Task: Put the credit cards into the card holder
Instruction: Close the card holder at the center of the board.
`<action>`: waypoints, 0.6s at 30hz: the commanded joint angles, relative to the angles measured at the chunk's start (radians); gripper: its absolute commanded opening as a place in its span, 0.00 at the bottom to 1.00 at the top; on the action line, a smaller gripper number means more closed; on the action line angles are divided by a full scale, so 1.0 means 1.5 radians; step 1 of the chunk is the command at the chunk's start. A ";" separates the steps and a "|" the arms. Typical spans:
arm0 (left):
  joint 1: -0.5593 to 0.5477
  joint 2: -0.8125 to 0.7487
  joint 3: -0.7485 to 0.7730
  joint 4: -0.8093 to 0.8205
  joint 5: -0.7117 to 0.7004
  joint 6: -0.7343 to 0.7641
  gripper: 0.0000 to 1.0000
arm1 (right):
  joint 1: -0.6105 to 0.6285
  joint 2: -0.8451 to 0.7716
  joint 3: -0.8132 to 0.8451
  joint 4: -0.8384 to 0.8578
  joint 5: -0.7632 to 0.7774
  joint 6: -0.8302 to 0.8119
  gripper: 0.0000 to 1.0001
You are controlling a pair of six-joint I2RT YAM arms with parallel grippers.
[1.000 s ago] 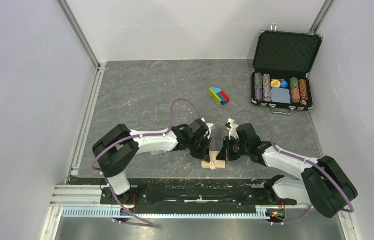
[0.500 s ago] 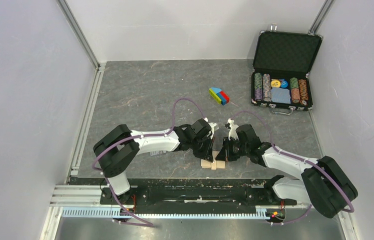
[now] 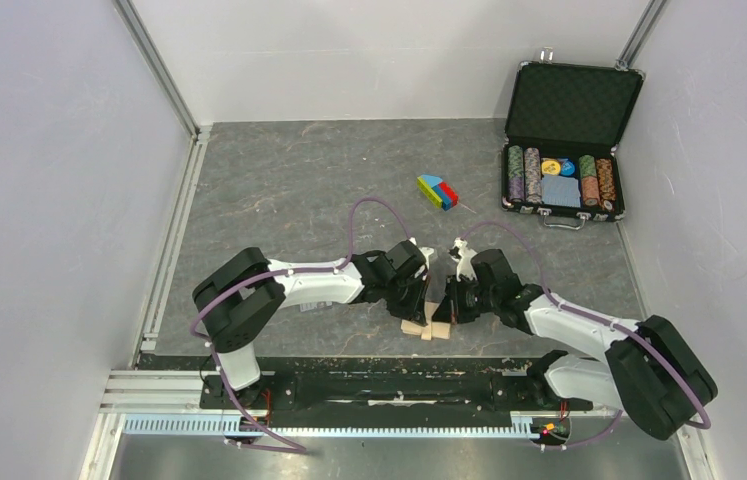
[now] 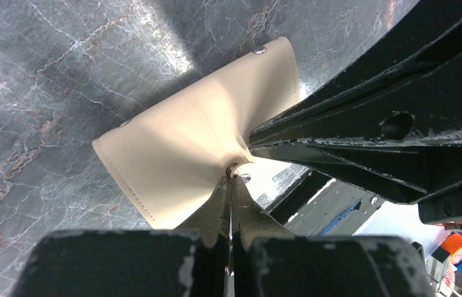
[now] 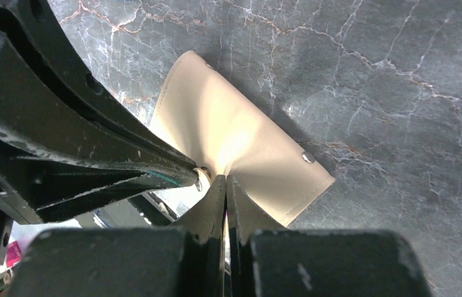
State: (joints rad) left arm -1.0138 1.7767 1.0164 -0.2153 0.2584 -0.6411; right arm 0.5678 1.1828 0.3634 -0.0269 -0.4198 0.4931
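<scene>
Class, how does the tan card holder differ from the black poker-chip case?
The small tan leather-like card holder sits front and centre; the larger black hard poker-chip case stands far right. The card holder is pinched by the left tool and right tool; the case is untouched, lid raised.

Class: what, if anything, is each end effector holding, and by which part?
Both hold the card holder. The left end effector and the right end effector each pinch the middle of the same edge, their tips almost meeting.
</scene>
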 commanded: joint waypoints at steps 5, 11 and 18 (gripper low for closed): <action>0.002 0.003 0.019 -0.027 -0.086 -0.030 0.02 | 0.007 -0.033 0.005 -0.066 0.003 -0.033 0.00; 0.002 0.019 0.025 -0.035 -0.079 -0.035 0.02 | 0.009 -0.053 0.005 -0.034 -0.020 -0.028 0.00; 0.002 0.032 0.029 -0.047 -0.075 -0.037 0.02 | 0.026 -0.024 0.007 -0.003 -0.024 -0.013 0.00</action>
State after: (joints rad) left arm -1.0164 1.7855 1.0420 -0.2493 0.2096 -0.6792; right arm 0.5934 1.1275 0.3630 -0.0841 -0.4416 0.4686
